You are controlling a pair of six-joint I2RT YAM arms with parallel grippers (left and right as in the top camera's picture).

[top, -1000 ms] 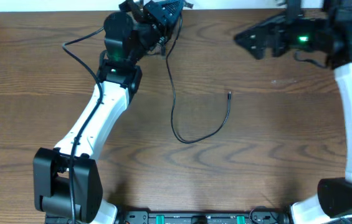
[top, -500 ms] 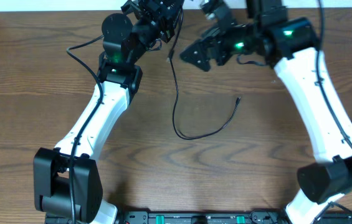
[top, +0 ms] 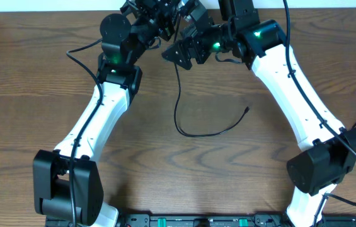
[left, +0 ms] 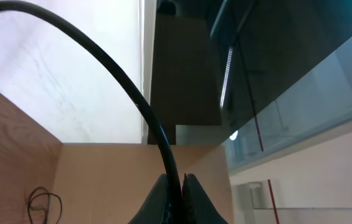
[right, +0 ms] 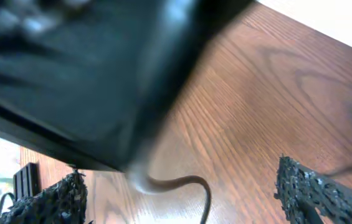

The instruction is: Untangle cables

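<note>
Overhead view shows the black cord (top: 176, 104) as one loose strand. Its upper end lifts off the surface (top: 39, 94) near the middle of the far edge. The rest runs toward the centre, bends in a smooth open hook and ends in a small plug (top: 247, 109) lying free, right of centre. No knot or crossing shows along that stretch. The white cord I cannot make out in any view; it may be hidden among the dark arm parts at the far edge.

Left wrist view shows the left pincer (left: 176, 190) closed tight on the black cord, which arcs away from it as a thin, round, glossy line. Right wrist view shows the right pincer (right: 179, 186) spread wide and empty. Its rough-textured black fingertips (right: 57, 199) stand on either side of the cord where it curls over the wood, not touching it. A blurred dark mass fills the upper left of that view.

The step in hand looks like a second grasp, just below the held end. Next, the right pincer would need to lower, centre the strand between its fingers, close, and then draw away from the left one to pull the cord out straight. Thin and limp, the cord could slip aside. The wood is brown, grained and matte.
</note>
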